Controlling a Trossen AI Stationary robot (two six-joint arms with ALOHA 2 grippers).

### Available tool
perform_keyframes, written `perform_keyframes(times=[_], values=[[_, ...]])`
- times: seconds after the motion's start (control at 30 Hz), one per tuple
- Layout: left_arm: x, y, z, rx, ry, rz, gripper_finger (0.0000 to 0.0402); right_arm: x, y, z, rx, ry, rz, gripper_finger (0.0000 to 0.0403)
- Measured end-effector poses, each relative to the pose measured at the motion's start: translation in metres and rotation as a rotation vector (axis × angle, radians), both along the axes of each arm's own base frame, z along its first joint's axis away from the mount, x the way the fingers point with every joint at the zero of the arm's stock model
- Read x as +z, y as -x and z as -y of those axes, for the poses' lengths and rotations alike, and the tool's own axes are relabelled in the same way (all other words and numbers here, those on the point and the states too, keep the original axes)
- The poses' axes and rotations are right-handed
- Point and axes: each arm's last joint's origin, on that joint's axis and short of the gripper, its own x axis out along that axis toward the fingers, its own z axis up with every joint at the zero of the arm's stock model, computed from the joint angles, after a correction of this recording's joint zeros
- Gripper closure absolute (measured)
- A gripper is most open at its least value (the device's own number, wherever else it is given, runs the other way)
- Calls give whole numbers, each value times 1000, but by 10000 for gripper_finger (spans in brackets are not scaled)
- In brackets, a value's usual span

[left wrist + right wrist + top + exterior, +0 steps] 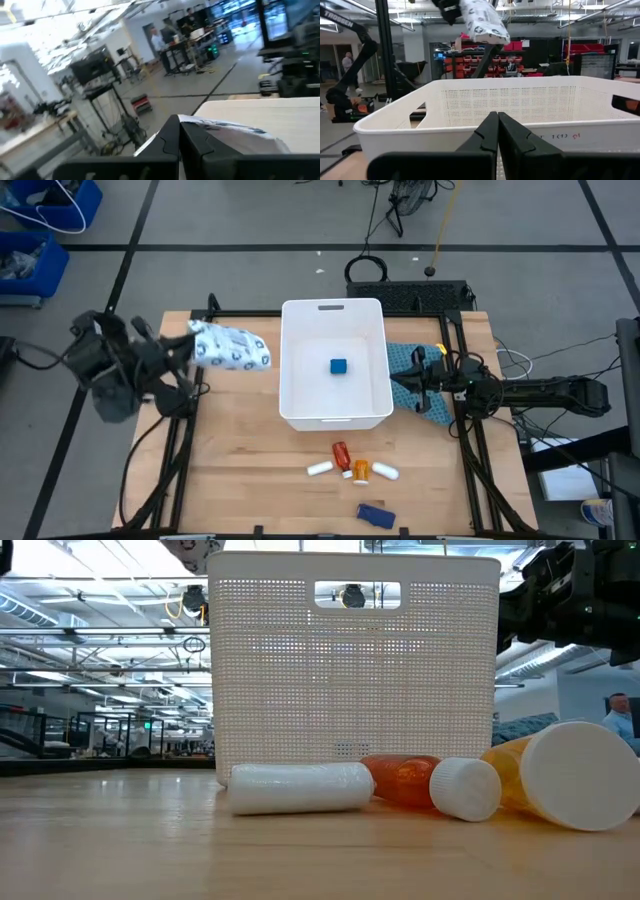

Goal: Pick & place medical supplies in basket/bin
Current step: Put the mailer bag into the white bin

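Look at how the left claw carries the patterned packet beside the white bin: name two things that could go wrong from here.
1. The left claw pinches the patterned packet by one end, outside the white bin; released here, it would probably land on the table.
2. The packet hangs wide of the grip, so it may catch the bin's rim while crossing. The shut right claw waits by the opposite wall, near the teal cloth.

robotics lab: steel racks (107, 107), workbenches (187, 47).
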Motion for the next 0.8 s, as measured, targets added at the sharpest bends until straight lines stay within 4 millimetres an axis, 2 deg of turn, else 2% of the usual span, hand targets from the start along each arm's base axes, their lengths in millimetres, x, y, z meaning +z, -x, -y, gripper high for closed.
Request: perform_keyframes(times=[0.2, 0.37, 0.5, 0.67, 0.8], values=[[17, -3, -17, -8, 60, -33, 401, 0, 0, 0, -9, 47, 2, 403], [50, -20, -22, -178, 9, 45, 401, 0, 0, 0, -15, 78, 2, 403], [64, -37, -30, -256, -96, 119, 401, 0, 0, 0, -20, 102, 3, 403], [60, -69, -48, -296, -136, 101, 401, 0, 0, 0, -24, 118, 3, 403], [44, -109, -74, -341, -98, 27, 401, 0, 0, 0, -28, 134, 3, 403]])
